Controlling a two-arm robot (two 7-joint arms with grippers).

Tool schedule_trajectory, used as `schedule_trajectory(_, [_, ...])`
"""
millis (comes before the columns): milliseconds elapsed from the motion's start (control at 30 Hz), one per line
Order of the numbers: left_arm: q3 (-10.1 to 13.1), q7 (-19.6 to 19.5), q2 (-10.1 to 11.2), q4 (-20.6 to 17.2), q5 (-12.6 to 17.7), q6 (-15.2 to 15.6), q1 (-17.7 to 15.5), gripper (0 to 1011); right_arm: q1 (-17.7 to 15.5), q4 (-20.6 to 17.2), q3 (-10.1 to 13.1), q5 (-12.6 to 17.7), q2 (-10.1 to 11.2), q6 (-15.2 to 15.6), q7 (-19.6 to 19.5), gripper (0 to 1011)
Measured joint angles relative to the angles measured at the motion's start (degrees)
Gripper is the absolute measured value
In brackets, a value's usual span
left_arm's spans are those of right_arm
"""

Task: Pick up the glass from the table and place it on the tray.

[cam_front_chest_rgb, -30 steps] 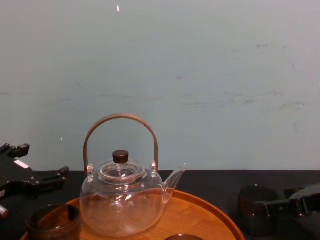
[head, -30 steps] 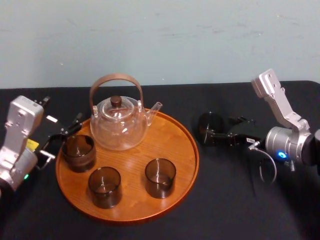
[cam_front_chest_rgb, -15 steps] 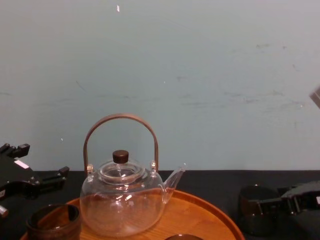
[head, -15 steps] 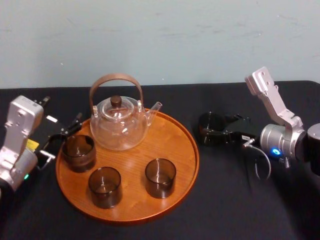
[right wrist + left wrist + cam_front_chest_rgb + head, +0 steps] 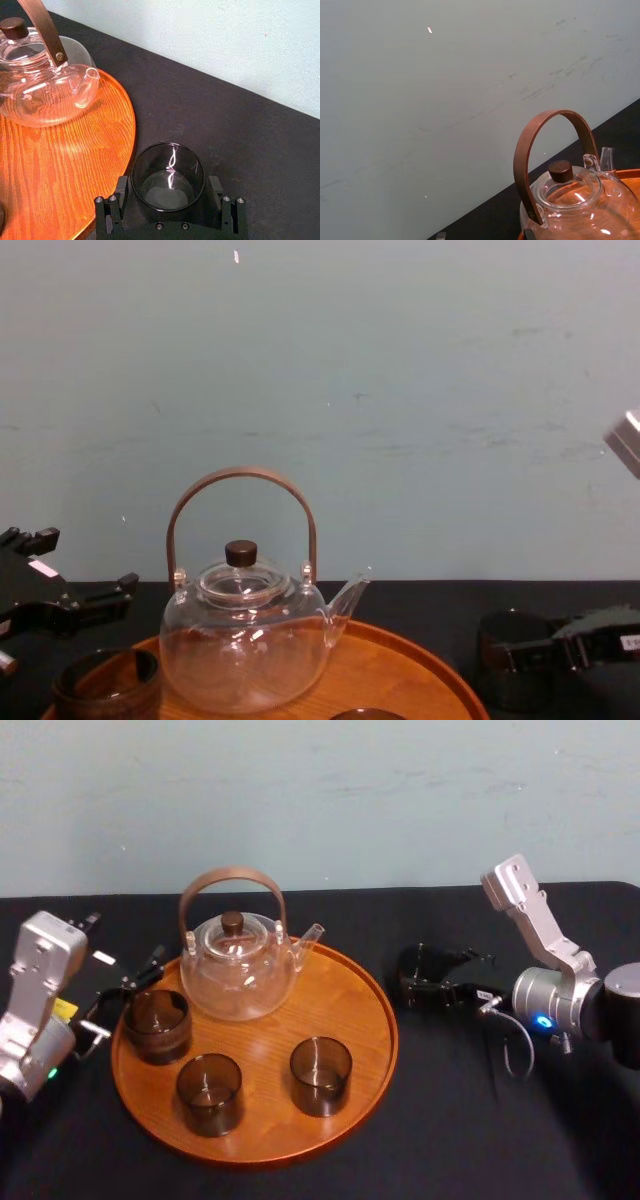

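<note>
The glass [image 5: 167,172] stands upright on the black surface [image 5: 450,1120], just beside the tray's [image 5: 355,1020] right rim. The right gripper [image 5: 425,982] straddles it low down, jaws spread close along either side of its wall. The glass looks light, rigid, slick and breakable, so a gentle squeeze across the middle of the wall seems the safest hold. The left gripper [image 5: 120,995] hangs spread by the tray's left edge.

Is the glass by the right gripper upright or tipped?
Upright: the glass stands mouth up on the table beside the tray, right gripper around it. Left gripper sits at the tray's left.
</note>
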Motion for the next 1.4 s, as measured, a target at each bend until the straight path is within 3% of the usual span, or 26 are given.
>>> schedule_trajectory(600, [0.0, 0.0, 0.0, 0.0, 0.0, 0.0, 0.0, 1001, 0.11, 0.24, -0.14, -0.99, -0.49, 0.04, -0.25, 1002])
schedule_trajectory(867, [0.0, 0.0, 0.0, 0.0, 0.0, 0.0, 0.0, 1001, 0.08, 0.2, -0.11, -0.86, -0.45, 0.07, -0.24, 887])
schedule_trajectory(1400, [0.0, 0.0, 0.0, 0.0, 0.0, 0.0, 0.0, 1001, 0.06, 0.2, -0.05, -0.75, -0.41, 0.08, -0.16, 885])
